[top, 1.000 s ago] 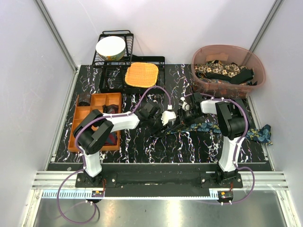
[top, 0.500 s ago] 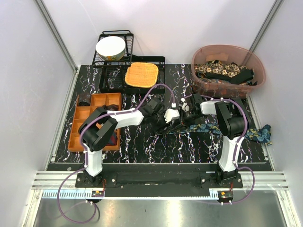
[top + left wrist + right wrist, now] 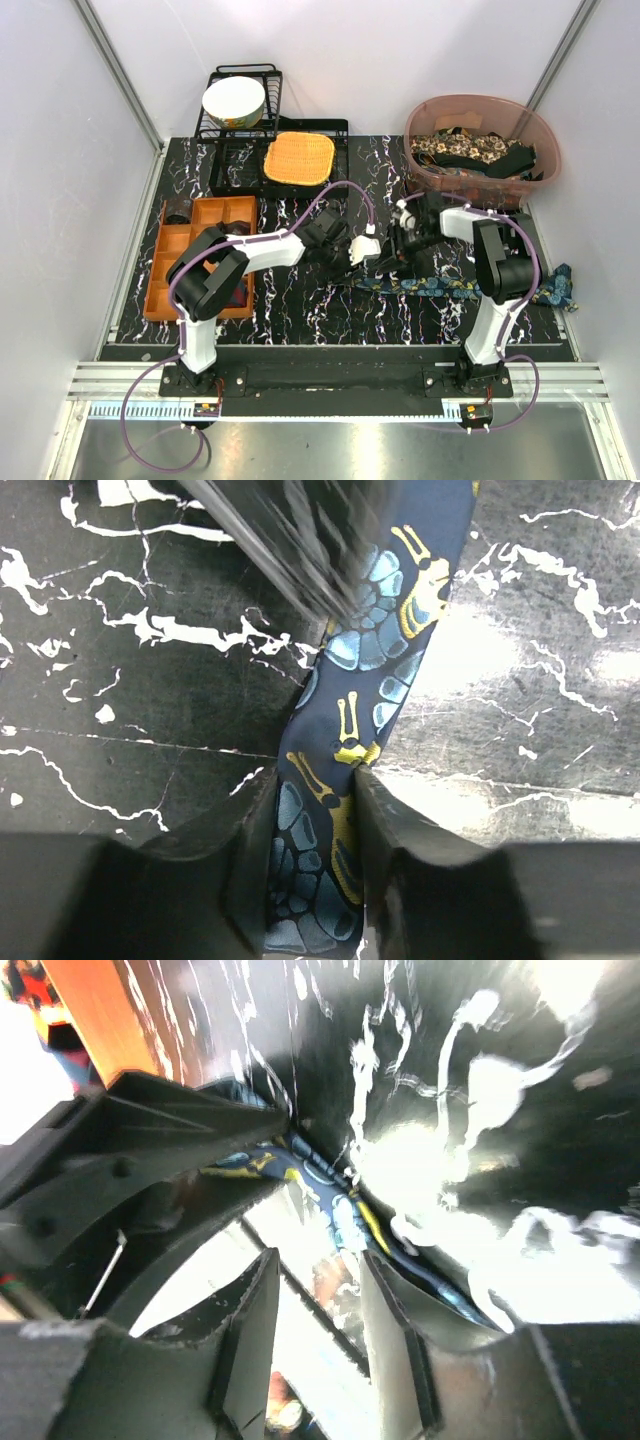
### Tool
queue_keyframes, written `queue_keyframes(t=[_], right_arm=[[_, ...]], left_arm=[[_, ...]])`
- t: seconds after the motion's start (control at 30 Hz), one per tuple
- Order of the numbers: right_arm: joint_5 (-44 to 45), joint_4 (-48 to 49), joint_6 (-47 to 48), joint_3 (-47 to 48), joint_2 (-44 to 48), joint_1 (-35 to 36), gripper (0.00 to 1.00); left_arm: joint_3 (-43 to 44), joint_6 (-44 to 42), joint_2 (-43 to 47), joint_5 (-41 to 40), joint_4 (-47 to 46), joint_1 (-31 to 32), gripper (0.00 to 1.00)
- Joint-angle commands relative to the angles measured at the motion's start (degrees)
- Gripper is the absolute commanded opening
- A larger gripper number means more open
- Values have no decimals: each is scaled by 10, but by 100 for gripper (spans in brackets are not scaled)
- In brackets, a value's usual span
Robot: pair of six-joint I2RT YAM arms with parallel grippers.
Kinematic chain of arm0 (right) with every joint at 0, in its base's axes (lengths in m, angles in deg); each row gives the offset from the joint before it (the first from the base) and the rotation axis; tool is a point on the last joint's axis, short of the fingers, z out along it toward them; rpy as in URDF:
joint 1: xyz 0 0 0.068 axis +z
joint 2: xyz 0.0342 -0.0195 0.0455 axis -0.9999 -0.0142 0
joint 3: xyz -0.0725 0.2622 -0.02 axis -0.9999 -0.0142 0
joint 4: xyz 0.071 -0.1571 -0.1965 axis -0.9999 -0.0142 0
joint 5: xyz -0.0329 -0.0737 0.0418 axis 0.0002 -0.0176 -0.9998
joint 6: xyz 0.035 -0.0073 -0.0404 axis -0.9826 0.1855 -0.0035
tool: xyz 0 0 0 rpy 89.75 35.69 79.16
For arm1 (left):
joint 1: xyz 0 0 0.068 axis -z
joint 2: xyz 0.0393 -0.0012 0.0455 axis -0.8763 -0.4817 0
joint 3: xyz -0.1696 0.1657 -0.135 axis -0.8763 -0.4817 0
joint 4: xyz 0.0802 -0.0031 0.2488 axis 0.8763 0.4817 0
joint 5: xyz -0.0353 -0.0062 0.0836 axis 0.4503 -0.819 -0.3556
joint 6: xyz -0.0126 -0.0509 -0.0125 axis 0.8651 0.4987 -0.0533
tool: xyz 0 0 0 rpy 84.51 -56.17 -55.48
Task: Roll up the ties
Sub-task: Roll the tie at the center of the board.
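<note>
A dark blue tie point(image 3: 450, 288) with teal-yellow print lies stretched along the black marble table point(image 3: 300, 310), running from the centre to a bunched end at the right edge. My left gripper point(image 3: 352, 258) is shut on the tie's near end; in the left wrist view the tie point(image 3: 345, 740) runs up from between its fingers point(image 3: 315, 790). My right gripper point(image 3: 392, 256) sits close against the left one, just above the tie. In the right wrist view its jaws point(image 3: 315, 1270) stand apart with nothing between them, and the tie point(image 3: 345, 1222) lies just beyond the tips.
A pink tub point(image 3: 470, 100) holding more ties stands at the back right. An orange woven mat point(image 3: 298, 158) lies on a black dish rack point(image 3: 225, 165) with a white bowl point(image 3: 235, 100). An orange compartment tray point(image 3: 157, 270) stands at the left.
My left gripper has moved right with the tie end. My right gripper has shifted right, and the tie now lies straighter along the table.
</note>
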Motion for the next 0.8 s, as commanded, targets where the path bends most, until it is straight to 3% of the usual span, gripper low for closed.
queue_keyframes(t=[0.0,0.1,0.17,0.27,0.3,0.4,0.57,0.67,0.77], right_arm=[[18,-75,70,39,32,-12,44],[-1,-82,58,34,24,-10,44],[4,-122,110,42,21,-13,48],[54,-196,218,89,27,-47,63],[86,-217,259,123,35,-58,76],[173,-282,433,153,68,-98,88],[319,-274,711,62,158,-104,97],[366,-268,802,-6,202,-120,99],[397,-225,834,-63,229,-123,100]], left_arm=[[-26,-1,16,-1,28,3,45],[-37,13,32,-5,17,2,50],[-39,19,41,-8,18,2,54],[-55,25,60,-6,17,0,58],[-65,26,65,-4,17,-2,59],[-73,26,77,5,13,-7,63],[-66,35,72,10,9,-7,65],[-66,37,69,16,7,-6,66],[-69,40,71,17,3,-6,66]])
